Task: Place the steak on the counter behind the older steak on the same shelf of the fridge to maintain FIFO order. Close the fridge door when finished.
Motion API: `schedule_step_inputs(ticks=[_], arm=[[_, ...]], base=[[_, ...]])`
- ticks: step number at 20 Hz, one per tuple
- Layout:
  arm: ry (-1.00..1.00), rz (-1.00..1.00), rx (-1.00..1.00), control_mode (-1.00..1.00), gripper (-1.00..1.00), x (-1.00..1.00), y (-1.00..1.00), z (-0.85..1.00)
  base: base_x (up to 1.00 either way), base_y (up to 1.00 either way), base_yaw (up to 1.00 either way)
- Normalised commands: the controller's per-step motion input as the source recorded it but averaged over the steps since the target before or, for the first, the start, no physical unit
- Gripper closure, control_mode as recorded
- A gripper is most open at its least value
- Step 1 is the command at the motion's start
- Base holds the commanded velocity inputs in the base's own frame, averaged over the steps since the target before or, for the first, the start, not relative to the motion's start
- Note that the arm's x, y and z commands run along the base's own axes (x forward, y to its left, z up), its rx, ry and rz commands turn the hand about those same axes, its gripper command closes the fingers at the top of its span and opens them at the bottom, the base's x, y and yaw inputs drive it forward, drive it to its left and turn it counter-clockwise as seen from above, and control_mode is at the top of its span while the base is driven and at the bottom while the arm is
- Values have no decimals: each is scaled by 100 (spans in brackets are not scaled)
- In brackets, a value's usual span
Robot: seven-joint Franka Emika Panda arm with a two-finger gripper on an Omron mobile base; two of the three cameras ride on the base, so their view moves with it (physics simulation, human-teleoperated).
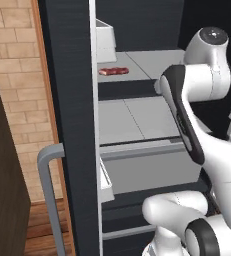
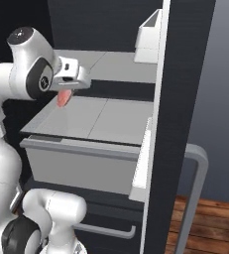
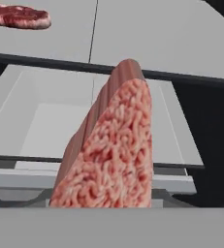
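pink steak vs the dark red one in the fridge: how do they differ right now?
Colour: the steak is pale salmon pink, the older steak is dark red with pale marbling.
Pose: the steak hangs on end from the end effector, the older steak lies flat.
Support: the steak is held in the air in front of the fridge, the older steak rests on the shelf.
Both are raw meat.

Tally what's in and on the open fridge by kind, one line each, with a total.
Steaks: 2, the pale pink steak held in the gripper and the dark red older steak on the upper shelf
Grey bar handles: 3
White door bins: 4
Total: 9
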Motion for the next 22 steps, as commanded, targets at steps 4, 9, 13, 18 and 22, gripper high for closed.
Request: schedule_step_inputs(ticks=[4,9,13,18,22], arm=[[-13,0,0,-100,100,66,0,59],[-4,1,0,-100,100,96,0,43],[-1,1,0,-100,100,82,0,24],[-7,0,0,-100,100,72,4,-7],[-3,0,0,-100,100,75,4,-5]], base=[[0,0,0],[0,0,0],[0,0,0],[0,0,0],[0,0,0]])
